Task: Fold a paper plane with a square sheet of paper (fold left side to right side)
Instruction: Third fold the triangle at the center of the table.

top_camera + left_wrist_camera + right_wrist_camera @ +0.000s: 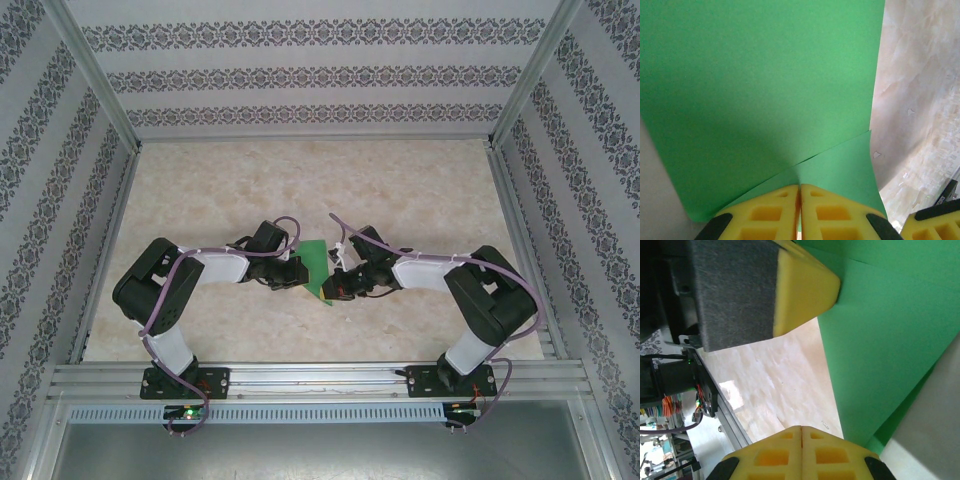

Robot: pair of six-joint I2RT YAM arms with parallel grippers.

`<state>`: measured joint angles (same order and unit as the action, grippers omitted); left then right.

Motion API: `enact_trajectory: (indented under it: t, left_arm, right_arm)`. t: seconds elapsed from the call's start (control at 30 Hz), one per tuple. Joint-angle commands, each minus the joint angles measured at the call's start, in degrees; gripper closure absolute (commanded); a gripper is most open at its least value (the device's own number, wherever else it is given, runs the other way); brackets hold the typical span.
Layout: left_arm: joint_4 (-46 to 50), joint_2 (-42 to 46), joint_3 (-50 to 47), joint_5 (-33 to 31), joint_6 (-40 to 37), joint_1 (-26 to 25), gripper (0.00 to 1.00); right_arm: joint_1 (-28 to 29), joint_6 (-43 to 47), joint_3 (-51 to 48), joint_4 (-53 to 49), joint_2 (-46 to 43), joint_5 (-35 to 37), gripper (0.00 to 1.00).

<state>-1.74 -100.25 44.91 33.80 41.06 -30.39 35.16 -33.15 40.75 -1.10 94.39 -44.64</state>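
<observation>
Showing one sheet of thin bright green paper (313,265), partly folded and raised over the middle of the beige marbled counter (300,180), between two arms: left arm (215,265) and right arm (440,270).

Left pincer (799,215): two yellow fingers (770,217) clamped on a lower flap of the sheet, which rises ahead of them with one slanting crease.

Right pincer (801,455): fingers clenched against each other with nothing green visible between them. The sheet's edge runs just beside them.

One left-pincer finger (805,287), yellow with a dark grey pad, crosses the top of the right wrist view and hides part of the sheet.

Surroundings: three walls with dark ornamental bands (300,80), aluminium rails (320,380) along the counter's near edge, and purple cables (160,300) on both arms.
</observation>
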Motion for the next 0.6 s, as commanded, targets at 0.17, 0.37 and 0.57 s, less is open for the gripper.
enact_trajectory:
  t: [0.17,0.37,0.57]
  left_arm:
    - [5.05,-3.13,-0.69,-5.34,0.18,-0.48,0.90]
    - [5.09,-3.45,-0.43,-5.32,0.12,-0.46,0.90]
    - [5.37,-3.46,-0.41,-5.43,-0.03,-0.53,0.90]
  right_arm:
    - [0.86,-0.96,0.56,0.22,2.63,0.39,0.95]
    - [0.89,-1.13,0.73,-0.29,3.94,0.62,0.95]
    - [0.93,-1.26,0.56,-0.83,4.49,1.22,0.95]
